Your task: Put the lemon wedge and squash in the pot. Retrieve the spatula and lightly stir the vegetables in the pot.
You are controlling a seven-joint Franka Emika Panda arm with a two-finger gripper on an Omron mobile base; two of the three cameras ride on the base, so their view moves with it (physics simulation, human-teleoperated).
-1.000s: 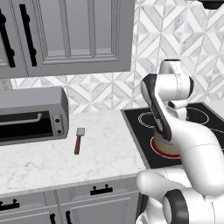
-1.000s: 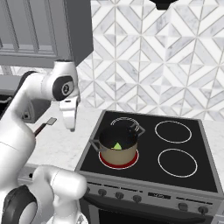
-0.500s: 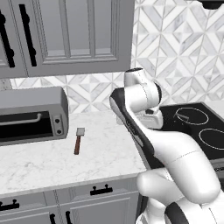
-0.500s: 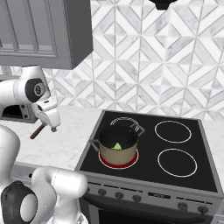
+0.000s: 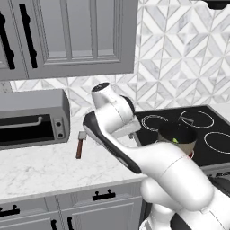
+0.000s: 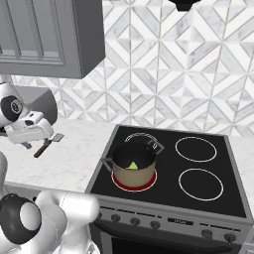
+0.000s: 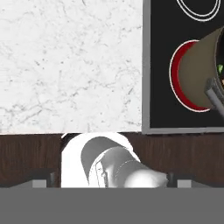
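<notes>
At the far left of the left base view a toaster oven (image 5: 31,119) sat on the marble counter (image 5: 40,168), and just to its right lay the spatula (image 5: 80,145), flat on the stone and apart from everything else. Its long axis ran roughly from the backsplash toward the counter's front edge with a slight slant. The small grey blade was at the far end, near the oven's lower corner, and the reddish-brown handle pointed back toward the robot. Further right, the gripper (image 5: 130,133) hung over the counter close to the stove's left edge, between spatula and pot. Its jaws stood wide apart with nothing between them. The spatula therefore lay off to the gripper's left, and the hand view looked down on bare marble and the stove edge. To the right again, the pot (image 5: 177,134) stood on the front left burner of the stove (image 5: 211,155), and the lemon wedge (image 5: 175,140) showed green inside it. I could not make out the squash in there. By my reading the retrieval step was in hand. The coming reach called for travel leftward across the counter, then a turn of the wrist to close across the handle rather than along it.
</notes>
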